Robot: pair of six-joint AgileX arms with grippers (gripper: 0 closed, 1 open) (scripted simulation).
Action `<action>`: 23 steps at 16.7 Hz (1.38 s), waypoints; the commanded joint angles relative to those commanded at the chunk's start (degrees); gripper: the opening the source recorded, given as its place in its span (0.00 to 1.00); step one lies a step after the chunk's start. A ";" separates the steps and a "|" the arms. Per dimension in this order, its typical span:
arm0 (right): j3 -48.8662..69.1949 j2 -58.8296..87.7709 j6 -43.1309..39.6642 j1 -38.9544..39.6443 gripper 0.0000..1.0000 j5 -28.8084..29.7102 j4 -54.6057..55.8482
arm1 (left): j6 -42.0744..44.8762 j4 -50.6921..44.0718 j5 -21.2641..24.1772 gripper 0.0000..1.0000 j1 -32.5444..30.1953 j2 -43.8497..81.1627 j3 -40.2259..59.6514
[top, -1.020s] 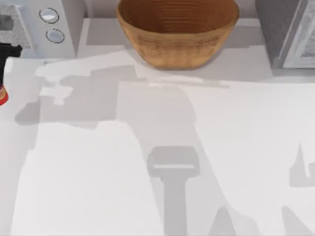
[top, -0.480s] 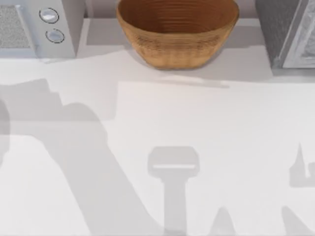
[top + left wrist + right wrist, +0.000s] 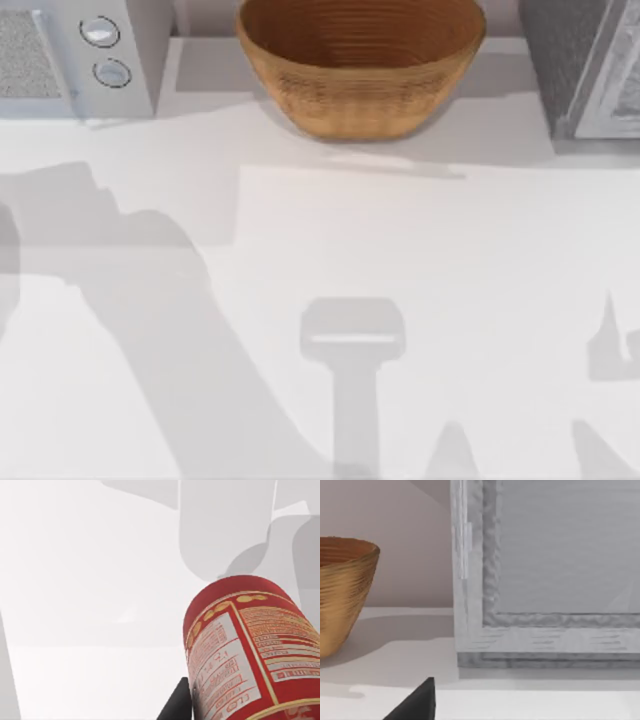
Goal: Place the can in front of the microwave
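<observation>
Gripping the can [image 3: 245, 650], the left gripper [image 3: 180, 707] held it close under its wrist camera, a dark part of the gripper pressed against the can's side. The can was red with gold trim and a white panel of printed text, and it leaned at a tilt with the bare white table [image 3: 90, 605] behind it. It had not yet been set down in front of the microwave [image 3: 75, 85]. How the can lay relative to the wicker basket [image 3: 360, 105] could not be told.

From above, the basket stood at the back of the table, its brown woven wall flaring up to a wide rim. The microwave stood to the left of the basket, near it but apart. It was light grey-white, with two round silver knobs [image 3: 99, 32], one nearer the table's front than the other, and a speckled mesh window [image 3: 25, 68] farther from the basket than the knobs. A darker grey speckled box [image 3: 570, 60] stood to the right of the basket, also apart from it. Soft grey shadows [image 3: 350, 340] lay across the tabletop in front of the basket.

The right gripper [image 3: 417, 705] was low over the table, facing the grey box with the basket beside it. Whether it was wide or narrow could not be told.
</observation>
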 joint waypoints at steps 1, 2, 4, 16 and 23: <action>0.00 0.00 0.00 0.00 1.00 0.00 0.00 | 0.00 0.00 0.00 0.00 0.00 0.00 0.00; 0.00 0.00 0.00 0.00 1.00 0.00 0.00 | 0.00 0.00 0.00 0.08 0.00 0.00 0.00; 0.00 0.00 0.00 0.00 1.00 0.00 0.00 | 0.00 0.00 0.00 0.23 0.00 0.00 0.00; 0.00 0.00 0.00 0.00 1.00 0.00 0.00 | 0.00 0.00 0.00 1.00 0.00 0.00 0.00; 0.00 0.00 0.00 0.00 1.00 0.00 0.00 | 0.00 -0.01 0.00 1.00 -0.06 0.02 0.01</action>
